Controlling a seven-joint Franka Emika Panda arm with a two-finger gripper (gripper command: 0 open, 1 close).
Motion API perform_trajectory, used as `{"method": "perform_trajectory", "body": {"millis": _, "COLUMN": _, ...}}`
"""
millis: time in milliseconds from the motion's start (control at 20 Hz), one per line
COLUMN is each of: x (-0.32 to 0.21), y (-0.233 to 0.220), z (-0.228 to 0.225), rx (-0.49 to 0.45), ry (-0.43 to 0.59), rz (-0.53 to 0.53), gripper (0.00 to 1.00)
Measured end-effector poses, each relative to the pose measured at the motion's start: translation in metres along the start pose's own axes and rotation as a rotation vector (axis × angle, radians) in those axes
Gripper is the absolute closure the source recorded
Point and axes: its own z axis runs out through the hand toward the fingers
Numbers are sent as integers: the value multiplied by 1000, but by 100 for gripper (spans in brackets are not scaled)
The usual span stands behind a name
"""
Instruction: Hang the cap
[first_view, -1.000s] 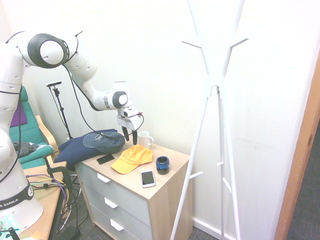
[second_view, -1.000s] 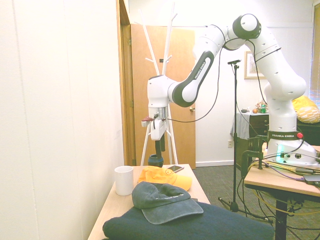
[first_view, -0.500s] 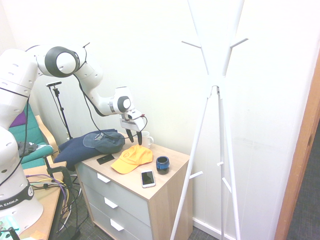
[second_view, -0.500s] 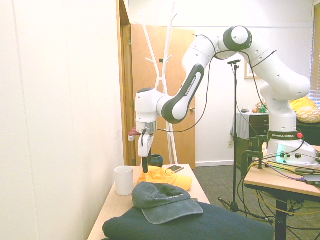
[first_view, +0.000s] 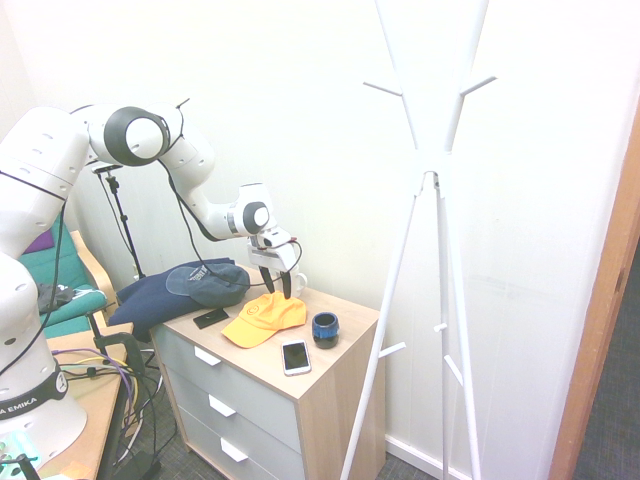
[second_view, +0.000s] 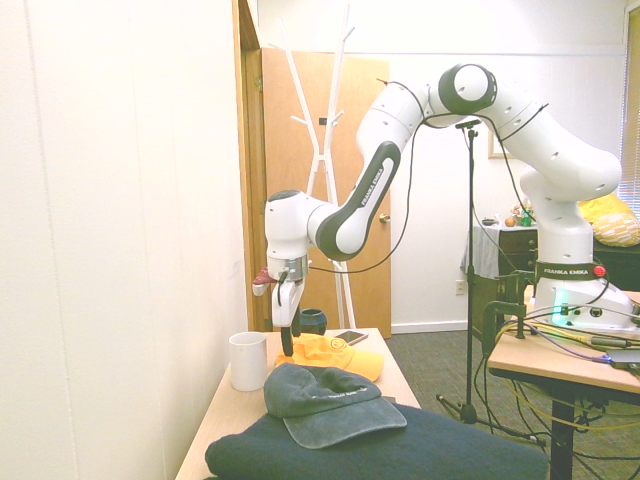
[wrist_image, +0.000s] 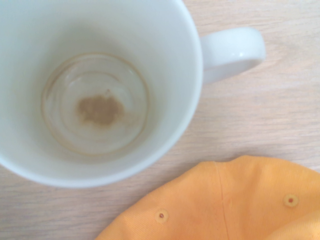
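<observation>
The yellow-orange cap (first_view: 262, 318) lies on the wooden dresser top (first_view: 340, 350), brim toward the front edge. In the second exterior view the cap (second_view: 332, 355) sits behind the navy cap. My gripper (first_view: 278, 287) is open and points down, its fingertips at the rear of the cap's crown, right beside the white mug (first_view: 297, 278). Nothing is held between the fingers. From the other side, the gripper (second_view: 287, 342) hangs low between mug and cap. The wrist view shows the mug's inside (wrist_image: 95, 95) and the cap's crown edge (wrist_image: 225, 205). A white coat rack (first_view: 432, 190) stands to the right of the dresser.
A navy cap (first_view: 208, 284) rests on a dark folded sweater (first_view: 150, 300) at the dresser's left end. A small blue cup (first_view: 324, 328), a phone (first_view: 296, 357) and a flat black item (first_view: 210, 318) lie around the yellow cap. The wall is close behind.
The arm has swung toward the wall and come down, bringing the open gripper to the rear of the yellow cap's crown beside the mug.
</observation>
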Motion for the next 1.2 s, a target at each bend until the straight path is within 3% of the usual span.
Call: {"method": "perform_trajectory", "body": {"millis": 1200, "x": 9, "y": 10, "z": 8, "rx": -23, "ry": 12, "rz": 29, "gripper": 100}}
